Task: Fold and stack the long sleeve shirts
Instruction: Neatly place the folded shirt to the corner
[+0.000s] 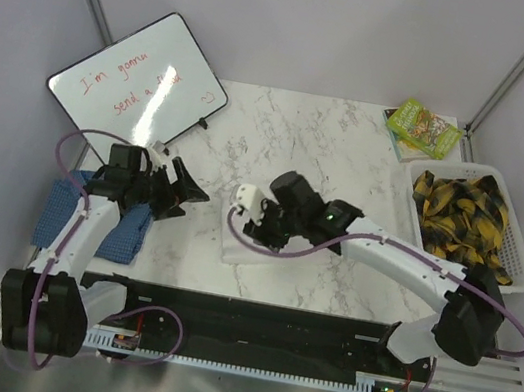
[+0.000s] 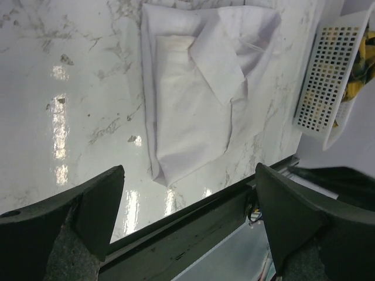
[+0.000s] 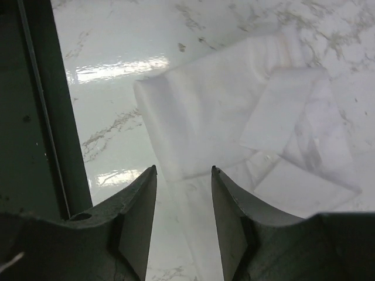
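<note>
The white long sleeve shirt lies folded into a compact rectangle near the table's front middle, sleeves on top. My right gripper hovers just over its near edge, open, with nothing between the fingers. The blue checked shirt lies folded flat at the table's left edge, partly under my left arm. My left gripper is wide open and empty, to the left of the white shirt and facing it.
A white basket with yellow and black cloth stands at the right edge. A whiteboard leans at the back left, and a green box lies at the back right. A black rail runs along the near edge.
</note>
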